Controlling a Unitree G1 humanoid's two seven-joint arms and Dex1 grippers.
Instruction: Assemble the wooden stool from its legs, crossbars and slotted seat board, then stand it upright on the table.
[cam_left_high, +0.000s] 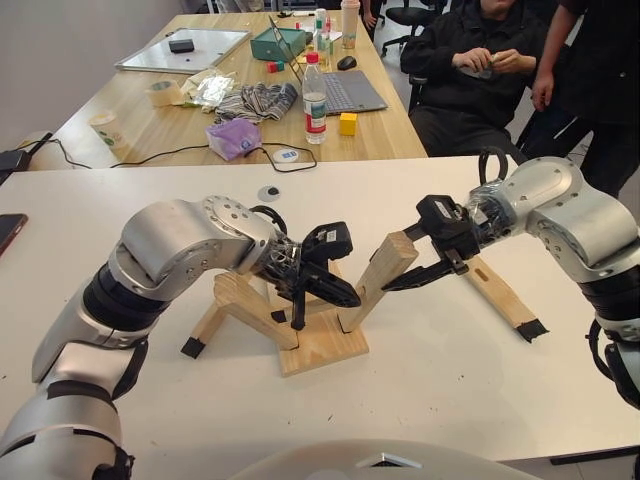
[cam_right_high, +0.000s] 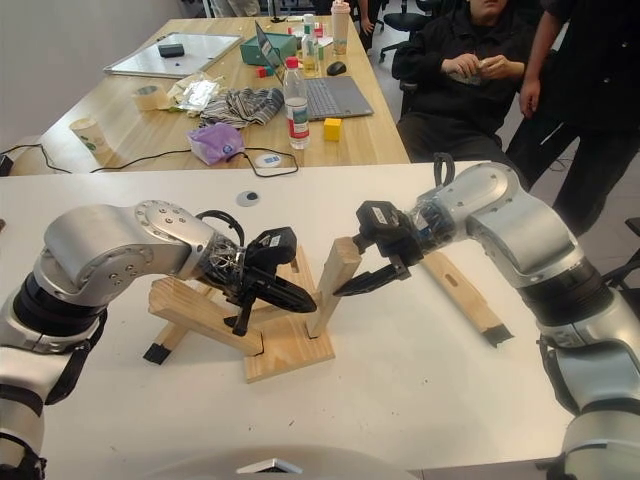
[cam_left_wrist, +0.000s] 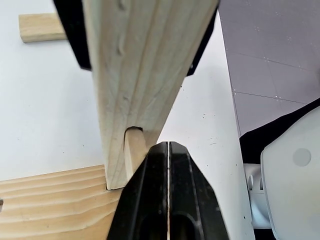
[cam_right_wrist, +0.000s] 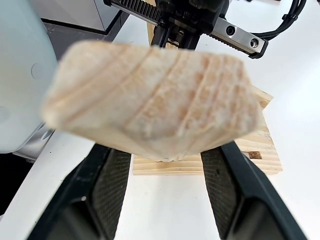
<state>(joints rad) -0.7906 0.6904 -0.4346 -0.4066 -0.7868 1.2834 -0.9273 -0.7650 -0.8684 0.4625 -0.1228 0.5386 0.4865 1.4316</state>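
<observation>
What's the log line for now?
right gripper: clamps pale wooden leg standing in slotted wooden seat board | left gripper: shut, tip partway up leg

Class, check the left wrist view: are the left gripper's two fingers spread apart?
No, the left gripper's black fingers are pressed together, with only a thin seam between them, beside the wooden leg.

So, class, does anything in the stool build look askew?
Yes. The leg held by the right gripper slants up from the board instead of standing square to it. A second leg lies loose nearby.
</observation>
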